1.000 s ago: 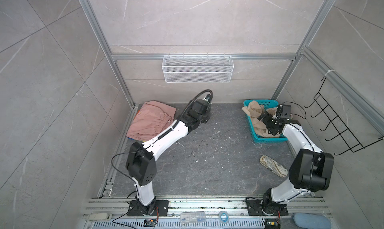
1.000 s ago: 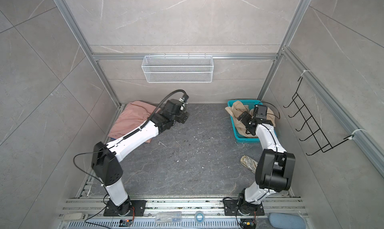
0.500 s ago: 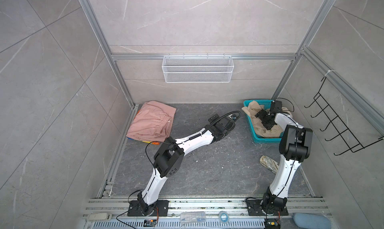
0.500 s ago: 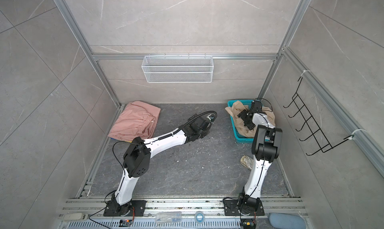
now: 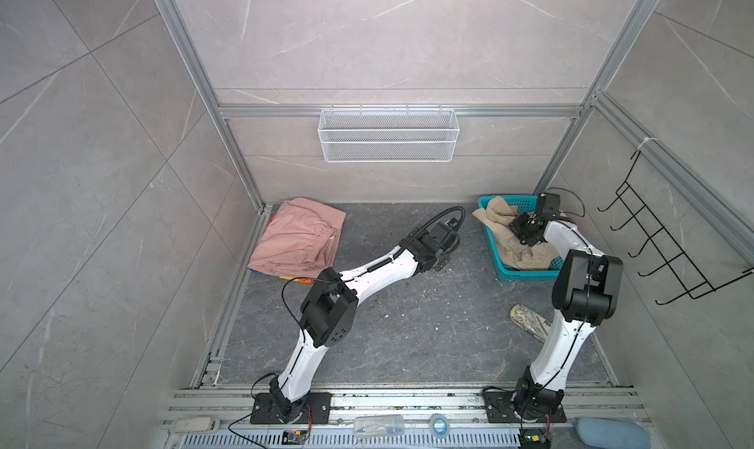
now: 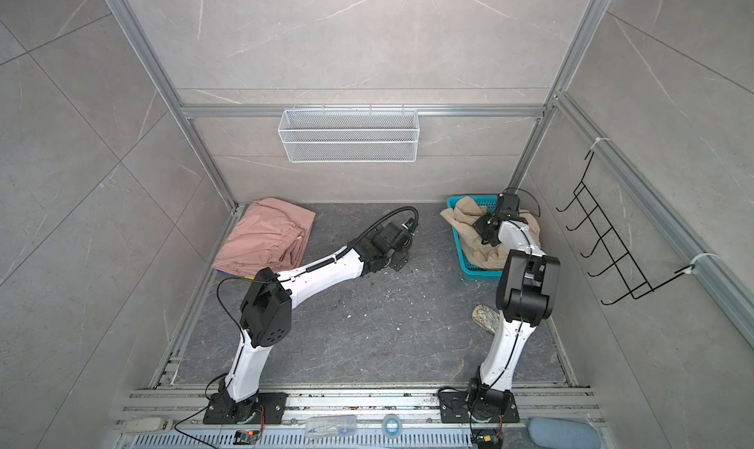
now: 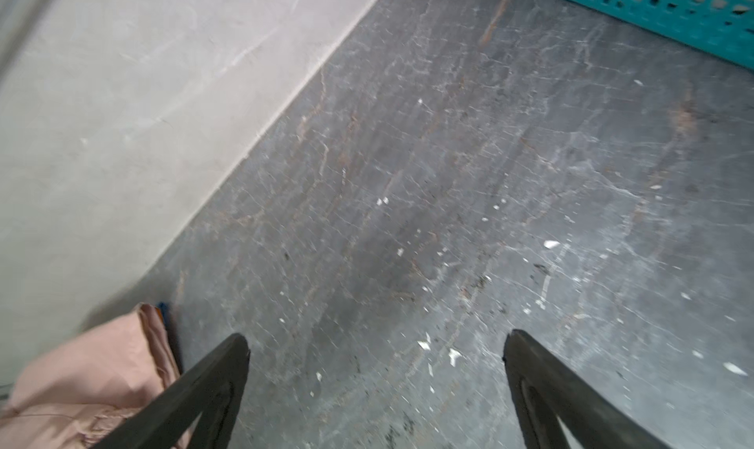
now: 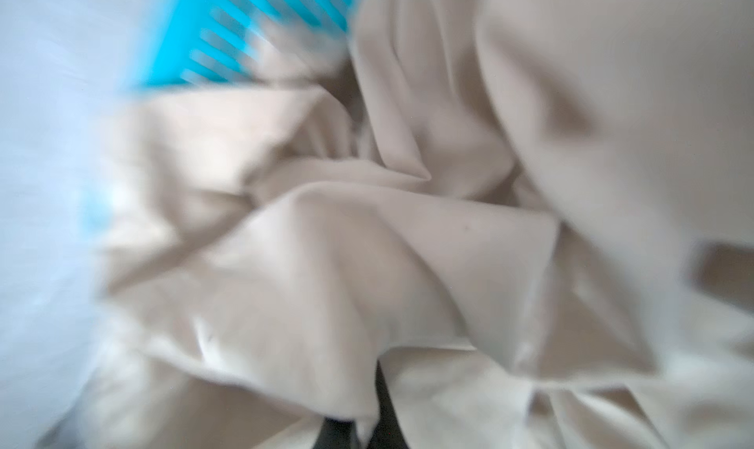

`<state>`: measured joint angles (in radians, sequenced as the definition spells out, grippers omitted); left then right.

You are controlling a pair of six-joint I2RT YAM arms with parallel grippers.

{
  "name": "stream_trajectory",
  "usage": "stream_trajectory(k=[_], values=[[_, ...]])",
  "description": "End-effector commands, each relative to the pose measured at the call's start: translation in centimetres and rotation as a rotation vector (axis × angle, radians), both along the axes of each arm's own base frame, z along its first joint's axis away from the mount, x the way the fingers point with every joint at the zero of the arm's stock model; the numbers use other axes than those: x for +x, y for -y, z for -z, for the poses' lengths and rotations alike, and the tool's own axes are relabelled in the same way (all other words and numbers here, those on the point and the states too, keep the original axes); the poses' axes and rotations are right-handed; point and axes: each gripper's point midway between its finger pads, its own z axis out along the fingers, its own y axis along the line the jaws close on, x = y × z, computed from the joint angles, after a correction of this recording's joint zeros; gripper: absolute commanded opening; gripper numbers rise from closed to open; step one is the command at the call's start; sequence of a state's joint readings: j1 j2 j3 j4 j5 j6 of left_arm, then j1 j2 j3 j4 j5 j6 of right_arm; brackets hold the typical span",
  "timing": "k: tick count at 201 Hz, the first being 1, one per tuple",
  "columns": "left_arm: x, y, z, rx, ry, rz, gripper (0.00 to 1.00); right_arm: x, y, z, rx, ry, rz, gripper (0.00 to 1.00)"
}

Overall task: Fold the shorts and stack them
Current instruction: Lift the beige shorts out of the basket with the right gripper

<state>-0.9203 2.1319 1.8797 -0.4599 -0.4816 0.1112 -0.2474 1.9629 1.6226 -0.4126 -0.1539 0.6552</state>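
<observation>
Right pincer (image 8: 363,428) now tight on shorts (image 8: 408,243)

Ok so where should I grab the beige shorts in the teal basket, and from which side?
Pinch one of the raised folds near the middle of the beige shorts, coming from straight above. They lie crumpled in the teal basket, whose walls likely block a sideways reach, and the ridges stand up for the jaws.

I stand in a mock washroom built as a test cell: marble-look wall panels (image 5: 367,39) in aluminium framing (image 5: 285,111), a wire shelf (image 5: 387,141) above and beyond my left gripper (image 7: 375,345), and a hook rack (image 5: 653,239) to the right of my right gripper (image 8: 369,422).
</observation>
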Motion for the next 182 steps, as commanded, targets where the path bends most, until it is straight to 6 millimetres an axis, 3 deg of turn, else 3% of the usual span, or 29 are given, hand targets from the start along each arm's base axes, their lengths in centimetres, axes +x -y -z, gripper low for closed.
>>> stream_trajectory(k=[1, 19, 35, 55, 69, 86, 107, 118, 127, 138, 155, 182], values=[[-0.8, -1.0, -6.7, -0.146, -0.024, -0.028, 1.0, -1.1, -1.0, -13.2, -0.045, 0.263, -0.019, 0.0], [-1.1, -2.6, -8.2, -0.201, -0.077, -0.062, 1.0, -2.9, -3.5, -21.0, -0.049, 0.394, -0.083, 0.0], [-1.6, -4.4, -9.8, -0.294, -0.111, -0.093, 1.0, -4.9, -8.1, -27.3, -0.054, 0.491, -0.199, 0.0], [-1.7, -7.6, -10.8, -0.417, -0.167, -0.15, 1.0, -7.7, -14.6, -32.1, -0.043, 0.547, -0.351, 0.0], [-1.8, -10.2, -10.7, -0.504, -0.226, -0.205, 1.0, -9.7, -20.2, -32.7, -0.002, 0.542, -0.462, 0.0], [-2.3, -13.1, -10.5, -0.623, -0.28, -0.254, 1.0, -11.6, -26.1, -30.0, 0.025, 0.479, -0.558, 0.0], [-3.5, -16.4, -9.8, -0.712, -0.312, -0.308, 1.0, -13.2, -32.1, -22.1, 0.048, 0.333, -0.635, 0.0], [-4.3, -17.6, -9.2, -0.728, -0.327, -0.328, 1.0, -14.0, -34.4, -18.4, 0.067, 0.265, -0.662, 0.12], [-5.0, -18.5, -8.7, -0.729, -0.333, -0.342, 1.0, -14.7, -35.8, -14.7, 0.077, 0.186, -0.678, 0.28], [-5.9, -19.7, -7.8, -0.729, -0.343, -0.367, 1.0, -15.4, -36.9, -11.4, 0.078, 0.116, -0.687, 0.44], [-7.0, -21.2, -6.4, -0.745, -0.357, -0.406, 1.0, -16.6, -36.9, -7.7, 0.075, 0.025, -0.689, 0.6], [-8.1, -22.5, -5.1, -0.784, -0.38, -0.444, 1.0, -18.5, -34.6, -5.8, 0.049, -0.009, -0.642, 0.85]])
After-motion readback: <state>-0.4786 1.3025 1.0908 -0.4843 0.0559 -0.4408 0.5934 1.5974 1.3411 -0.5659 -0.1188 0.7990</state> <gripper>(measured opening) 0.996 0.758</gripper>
